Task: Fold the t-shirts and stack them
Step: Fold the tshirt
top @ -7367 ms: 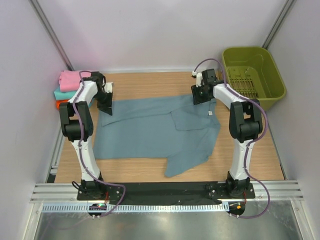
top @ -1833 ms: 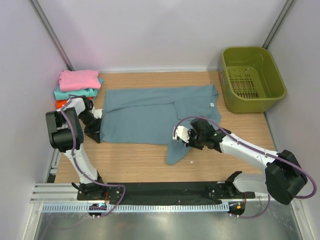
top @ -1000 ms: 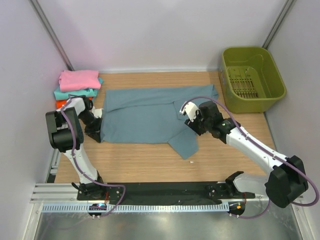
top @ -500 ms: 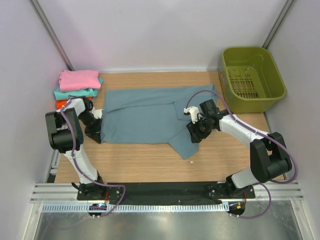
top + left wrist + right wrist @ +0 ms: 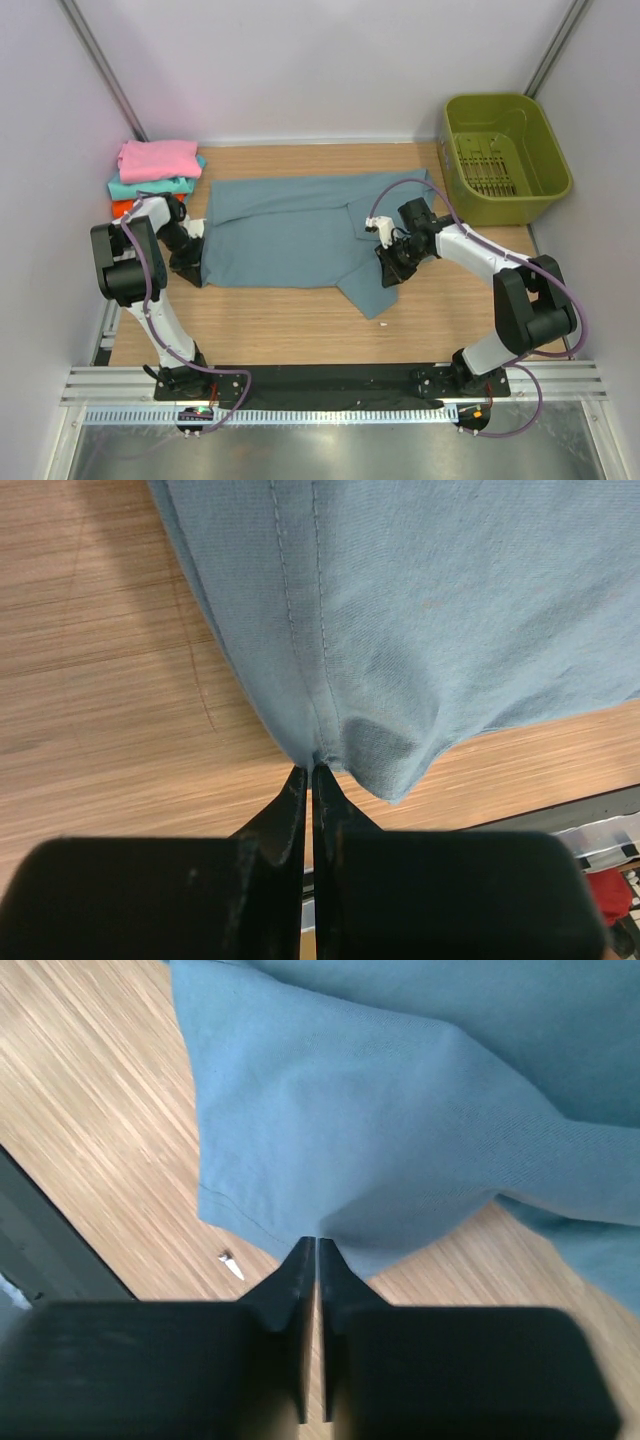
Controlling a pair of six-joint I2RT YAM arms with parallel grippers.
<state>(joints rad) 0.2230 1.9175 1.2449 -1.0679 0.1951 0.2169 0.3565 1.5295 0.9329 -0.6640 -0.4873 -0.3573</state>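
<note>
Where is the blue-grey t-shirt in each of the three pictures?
Top external: blue-grey t-shirt spread across the middle of the wooden table, between both arms.
Left wrist: fills the upper right; its hem meets the left tool.
Right wrist: fills the top; an edge meets the right tool.
Shared landmark: the wooden table's bare wood beside the cloth.

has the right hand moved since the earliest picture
Yes. The right hand came toward the near edge, away from the green basket, onto the blue-grey t-shirt.
</note>
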